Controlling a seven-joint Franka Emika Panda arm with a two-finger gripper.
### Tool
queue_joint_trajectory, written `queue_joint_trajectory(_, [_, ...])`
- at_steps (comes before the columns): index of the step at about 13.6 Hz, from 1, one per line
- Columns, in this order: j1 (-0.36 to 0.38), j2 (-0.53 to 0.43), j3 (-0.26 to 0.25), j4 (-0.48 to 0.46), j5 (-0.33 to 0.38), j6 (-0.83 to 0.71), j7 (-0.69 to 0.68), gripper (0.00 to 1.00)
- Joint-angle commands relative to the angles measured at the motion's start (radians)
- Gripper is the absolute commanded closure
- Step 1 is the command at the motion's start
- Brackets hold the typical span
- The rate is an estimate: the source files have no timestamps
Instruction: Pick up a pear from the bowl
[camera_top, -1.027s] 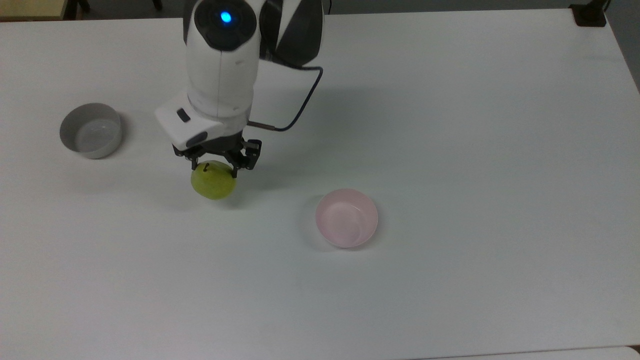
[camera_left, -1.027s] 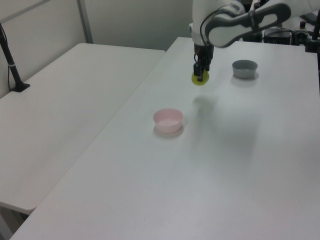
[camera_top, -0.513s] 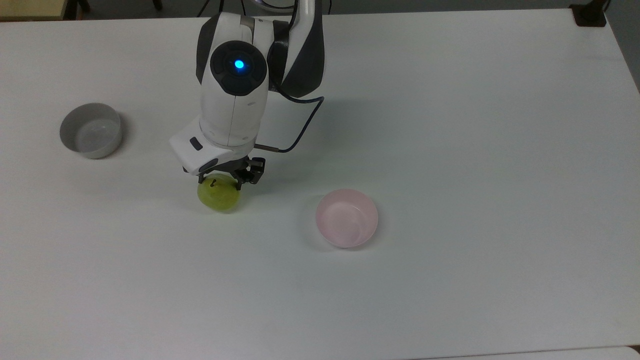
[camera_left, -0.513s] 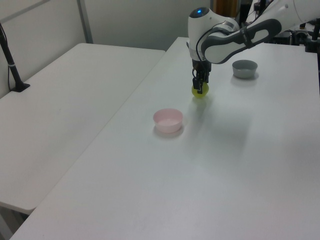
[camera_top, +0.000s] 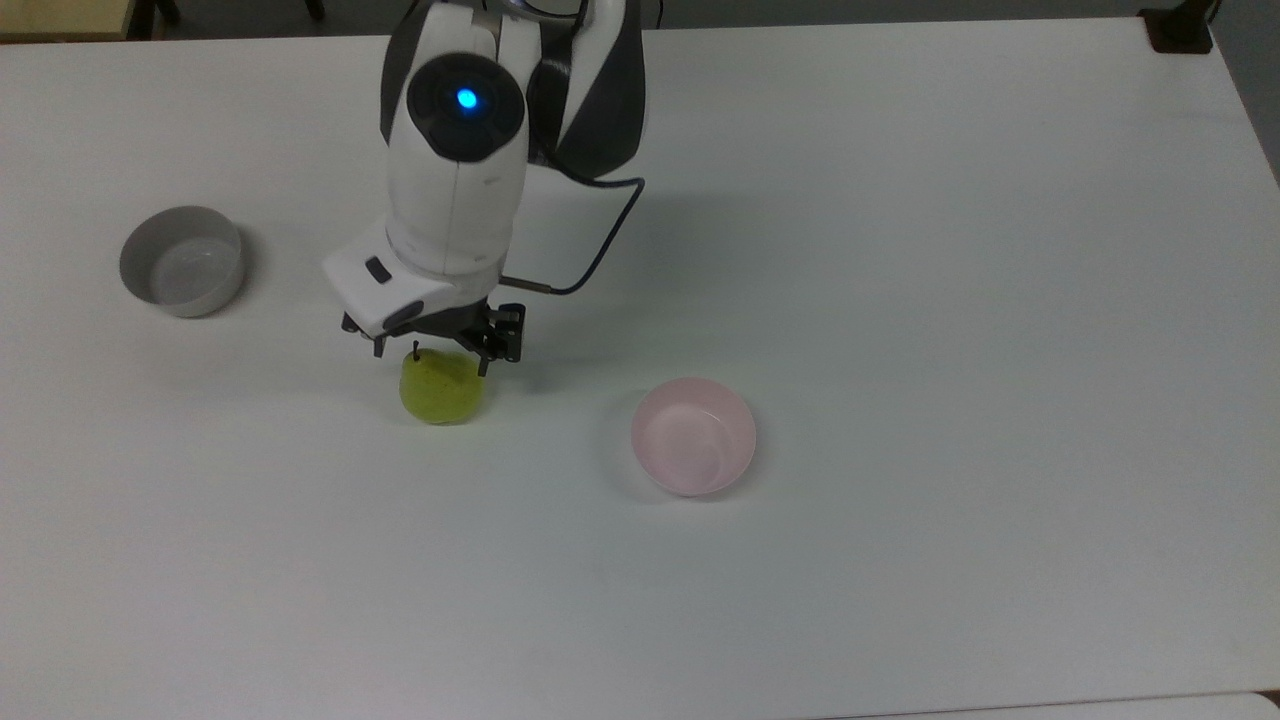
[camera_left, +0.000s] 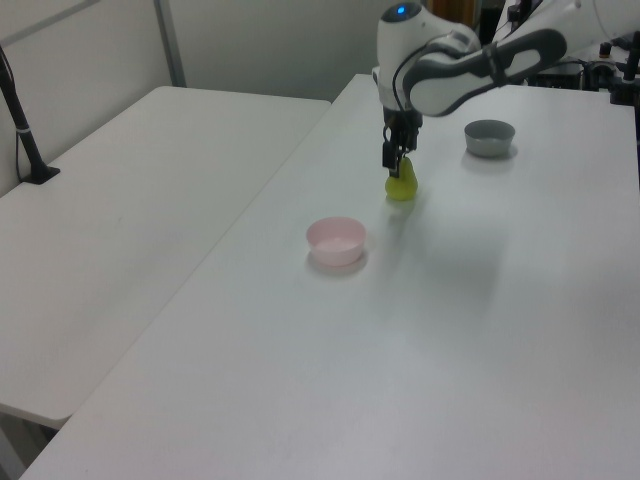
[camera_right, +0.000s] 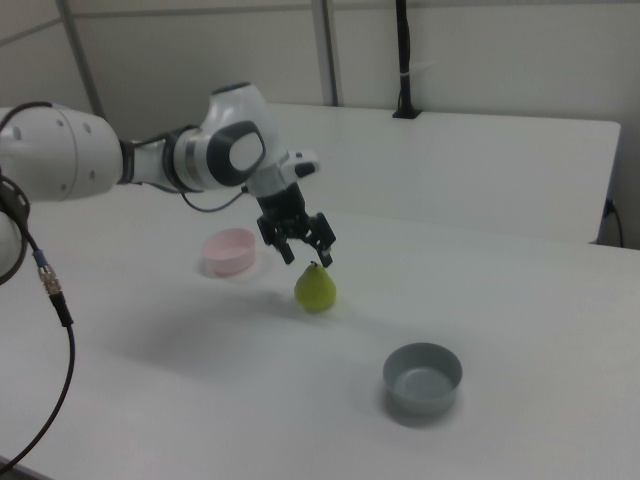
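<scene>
The yellow-green pear (camera_top: 443, 390) (camera_left: 401, 185) (camera_right: 315, 287) stands upright on the white table, stem up, well to the top view's left of the pale pink bowl (camera_top: 693, 436) (camera_left: 336, 240) (camera_right: 229, 250). The bowl holds nothing. My gripper (camera_top: 432, 352) (camera_left: 397, 160) (camera_right: 307, 255) hangs just above the pear's stem, open, with its fingers spread to either side and nothing between them. In the right view there is a small gap between the fingertips and the fruit.
A grey straight-sided bowl (camera_top: 182, 260) (camera_left: 489, 137) (camera_right: 423, 378) sits at the top view's left. A dark cable (camera_top: 600, 240) loops off my wrist. A second white table (camera_left: 130, 180) with a black post (camera_left: 20, 120) lies at the left view's left.
The gripper came down with the pear. It has since opened, let the pear go onto the table, and risen a little.
</scene>
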Motion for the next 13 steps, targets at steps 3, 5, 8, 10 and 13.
queue_joint_trajectory(3, [-0.048, -0.282, 0.039, -0.031, 0.026, -0.302, -0.014, 0.0])
queue_joint_trajectory(5, [-0.127, -0.357, 0.11, -0.036, 0.058, -0.397, -0.072, 0.0])
queue_joint_trajectory(8, [-0.146, -0.443, 0.116, -0.079, 0.081, -0.45, -0.094, 0.0])
queue_joint_trajectory(10, [-0.155, -0.463, 0.118, -0.099, 0.08, -0.45, -0.094, 0.0])
queue_joint_trajectory(13, [-0.157, -0.466, 0.115, -0.096, 0.08, -0.451, -0.082, 0.0])
